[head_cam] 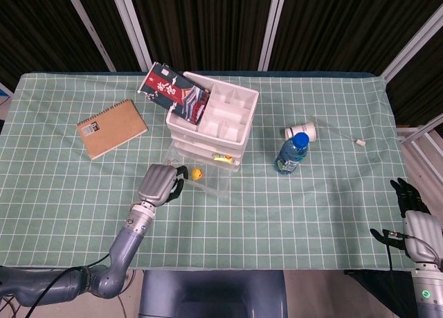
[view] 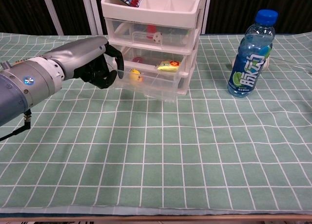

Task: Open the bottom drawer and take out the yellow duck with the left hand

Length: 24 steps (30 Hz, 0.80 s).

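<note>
Half done, roughly: bottom drawer is pulled out of the drawer unit toward the robot, its clear front standing well forward of the one drawer and open top tray above. Opening step looks complete or nearly so.

Left hand sits at the drawer's left front corner, fingers curled in around the front edge. Looks like it is gripping the drawer lip, but the exact contact is hard to read in either view. It holds nothing else.

Yellow duck is not yet out. It lies inside the open drawer, just right of the left hand, with the clear drawer wall between them. A yellow-green packet lies further right in the same drawer.

Remaining: let go of the drawer front, lift the hand over the rim, reach down onto the duck, grasp and lift it clear.

Right hand hangs off the table's right edge, far from everything; fingers look spread open and empty.
</note>
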Each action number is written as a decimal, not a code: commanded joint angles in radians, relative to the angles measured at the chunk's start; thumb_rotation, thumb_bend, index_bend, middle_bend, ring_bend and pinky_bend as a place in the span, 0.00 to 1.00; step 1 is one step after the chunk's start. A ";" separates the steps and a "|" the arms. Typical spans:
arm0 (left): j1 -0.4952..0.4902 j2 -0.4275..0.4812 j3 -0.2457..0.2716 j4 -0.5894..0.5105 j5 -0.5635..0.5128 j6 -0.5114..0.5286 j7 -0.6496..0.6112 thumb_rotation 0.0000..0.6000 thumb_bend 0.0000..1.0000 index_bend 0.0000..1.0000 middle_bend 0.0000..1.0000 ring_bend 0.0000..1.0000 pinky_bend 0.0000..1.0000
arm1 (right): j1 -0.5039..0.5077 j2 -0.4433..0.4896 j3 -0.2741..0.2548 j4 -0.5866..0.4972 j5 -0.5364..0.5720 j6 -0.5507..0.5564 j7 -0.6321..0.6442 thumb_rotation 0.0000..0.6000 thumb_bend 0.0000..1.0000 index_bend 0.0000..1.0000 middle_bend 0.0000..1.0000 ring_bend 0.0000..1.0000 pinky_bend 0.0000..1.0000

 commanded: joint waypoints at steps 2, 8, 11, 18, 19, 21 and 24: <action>-0.006 0.011 -0.004 -0.015 -0.008 -0.009 0.011 1.00 0.14 0.40 1.00 1.00 1.00 | 0.000 0.000 0.000 0.000 0.000 0.000 0.000 1.00 0.07 0.00 0.00 0.00 0.23; -0.022 0.045 -0.012 -0.054 -0.017 -0.032 0.039 1.00 0.12 0.39 1.00 1.00 1.00 | 0.000 0.000 0.000 0.000 0.001 0.000 -0.001 1.00 0.07 0.00 0.00 0.00 0.23; -0.038 0.083 -0.024 -0.092 -0.023 -0.054 0.058 1.00 0.16 0.39 1.00 1.00 1.00 | 0.000 0.000 -0.001 0.000 0.001 -0.002 0.000 1.00 0.07 0.00 0.00 0.00 0.23; -0.123 0.216 -0.082 -0.165 -0.055 -0.164 0.125 1.00 0.24 0.42 1.00 1.00 1.00 | 0.001 0.000 -0.001 0.000 0.002 -0.004 0.000 1.00 0.07 0.00 0.00 0.00 0.23; -0.147 0.243 -0.092 -0.166 -0.061 -0.202 0.134 1.00 0.24 0.42 1.00 1.00 1.00 | 0.000 0.000 -0.001 0.000 0.002 -0.003 0.000 1.00 0.07 0.00 0.00 0.00 0.23; -0.180 0.274 -0.105 -0.157 -0.062 -0.249 0.144 1.00 0.24 0.43 1.00 1.00 1.00 | 0.000 0.000 -0.001 -0.001 0.002 -0.003 -0.001 1.00 0.07 0.00 0.00 0.00 0.23; -0.243 0.318 -0.111 -0.112 -0.022 -0.349 0.149 1.00 0.23 0.43 1.00 1.00 1.00 | 0.000 0.000 -0.001 -0.001 0.003 -0.004 -0.002 1.00 0.07 0.00 0.00 0.00 0.23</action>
